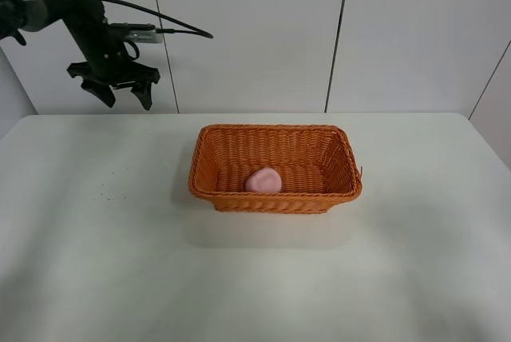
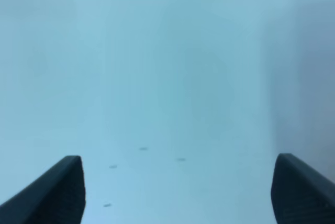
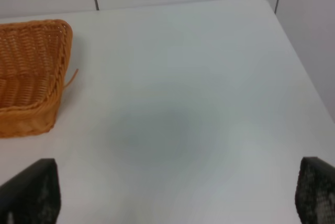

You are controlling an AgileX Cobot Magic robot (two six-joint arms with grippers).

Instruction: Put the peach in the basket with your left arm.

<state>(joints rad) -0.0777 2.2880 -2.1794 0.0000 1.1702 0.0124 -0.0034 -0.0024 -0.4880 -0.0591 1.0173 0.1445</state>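
Now the peach lies lengthwise along the basket floor, left tool spread wide, empty.

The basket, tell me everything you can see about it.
The basket is rectangular, made of orange woven wicker, with flared sides and a braided rim. It stands upright near the middle of the white table, with a long side toward the high camera. The pale pink peach lies inside on its floor, close to the front wall. A loose strand sticks out at its right end. Nothing else touches it.
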